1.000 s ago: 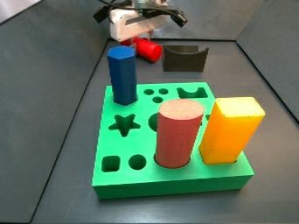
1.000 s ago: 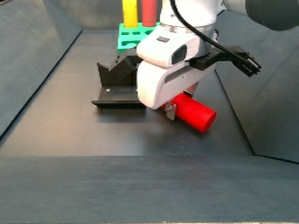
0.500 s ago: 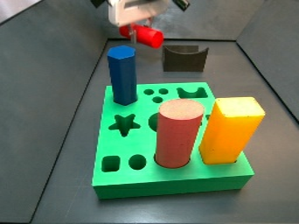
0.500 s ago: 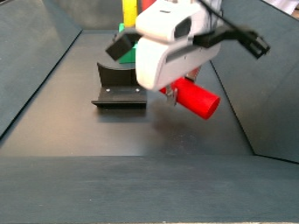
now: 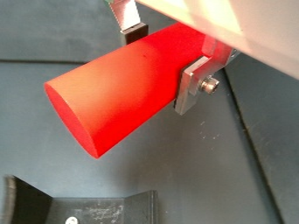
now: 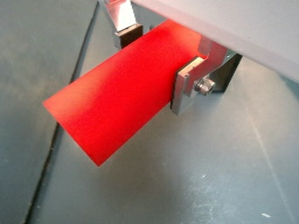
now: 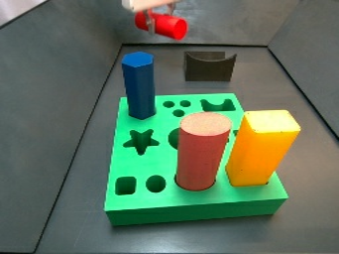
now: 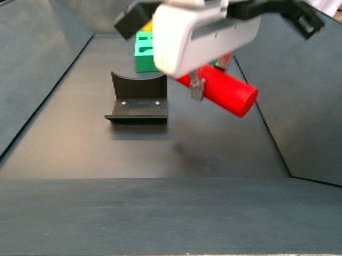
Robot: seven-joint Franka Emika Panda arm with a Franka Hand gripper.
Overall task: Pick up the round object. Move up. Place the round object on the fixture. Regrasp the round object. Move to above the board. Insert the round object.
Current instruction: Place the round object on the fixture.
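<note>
Two silver fingers (image 5: 193, 83) of the gripper (image 5: 162, 57) are clamping the single round object (image 5: 122, 87) across its sides, holding it lying level and clear of the floor in both wrist views. One fixture (image 8: 136, 98) is sitting on the floor below and to the left. One board (image 7: 192, 158) is carrying three pegs: a blue one (image 7: 138, 86), a salmon-pink cylinder (image 7: 201, 151) and a yellow block (image 7: 261, 148). High near the frame's top, the gripper (image 8: 201, 86) is hanging with the red piece (image 8: 229, 93) jutting rightward.

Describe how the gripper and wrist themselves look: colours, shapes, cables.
The gripper has two flat silver plate fingers with dark pads, one fastened by a visible screw. In a side view, the wrist housing is a boxy white shell, with black brackets beside it.
</note>
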